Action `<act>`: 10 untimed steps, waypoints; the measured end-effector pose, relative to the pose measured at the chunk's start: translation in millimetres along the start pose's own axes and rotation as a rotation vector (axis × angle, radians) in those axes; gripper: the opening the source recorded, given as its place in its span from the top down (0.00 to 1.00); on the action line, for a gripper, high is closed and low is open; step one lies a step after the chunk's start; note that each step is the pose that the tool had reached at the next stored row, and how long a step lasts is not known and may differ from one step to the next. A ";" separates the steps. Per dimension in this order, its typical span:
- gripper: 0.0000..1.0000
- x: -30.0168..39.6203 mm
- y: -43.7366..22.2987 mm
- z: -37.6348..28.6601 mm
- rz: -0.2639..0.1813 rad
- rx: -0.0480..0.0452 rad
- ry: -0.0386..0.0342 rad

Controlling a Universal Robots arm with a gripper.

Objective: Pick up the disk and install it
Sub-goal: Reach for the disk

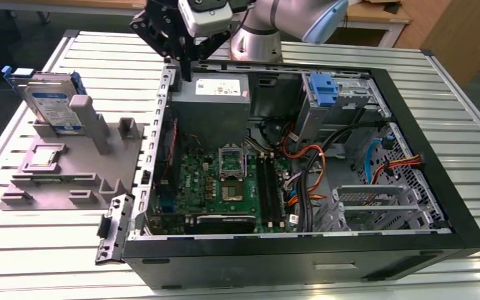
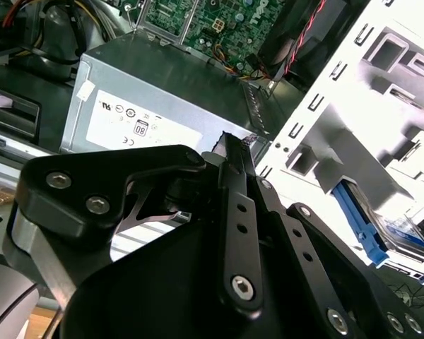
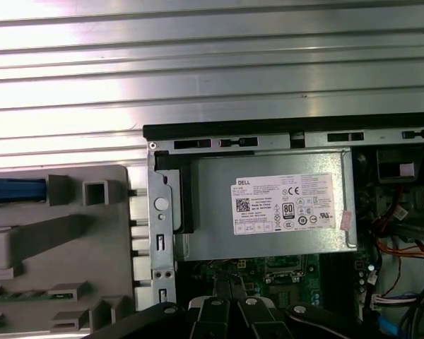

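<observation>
Standing on end in grey plastic holder (image 1: 73, 181): silver-grey blue-railed disk (image 1: 52, 103).
Black fingers (image 1: 187, 67) closed, empty, above open black computer case (image 1: 307, 240).

gripper (image 1: 187, 74) hangs over the power supply (image 1: 210, 94) in the open case (image 1: 307, 253) — disk (image 1: 52, 103) upright in grey stand (image 1: 65, 181)

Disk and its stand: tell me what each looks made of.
Disk: seemingly metal, a silver-grey casing with a faint sheen, under a white-and-blue paper-like label; its blue rails look like plastic.
Stand: probably matte grey plastic, uniform in colour with no glare.
</observation>
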State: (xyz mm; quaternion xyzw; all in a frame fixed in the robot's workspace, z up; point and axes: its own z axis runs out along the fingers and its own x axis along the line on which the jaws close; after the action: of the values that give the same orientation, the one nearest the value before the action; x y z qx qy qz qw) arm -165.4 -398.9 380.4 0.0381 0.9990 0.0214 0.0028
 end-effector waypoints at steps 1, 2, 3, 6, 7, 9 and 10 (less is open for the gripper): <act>0.90 0.2 0.0 0.1 0.000 0.0001 0.0004; 0.90 0.5 0.0 0.2 0.000 0.0000 0.0006; 0.90 0.9 -0.1 0.3 0.000 0.0001 0.0009; 0.90 1.9 -0.2 0.5 0.000 0.0000 0.0012; 0.90 2.2 -0.2 0.5 0.000 0.0001 0.0014; 0.90 2.8 -0.2 0.7 0.000 0.0001 0.0015; 0.90 3.1 -0.3 0.8 0.000 0.0001 0.0017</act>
State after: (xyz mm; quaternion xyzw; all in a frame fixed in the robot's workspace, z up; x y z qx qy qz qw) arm -168.5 -398.9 379.6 0.0381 0.9990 0.0213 0.0019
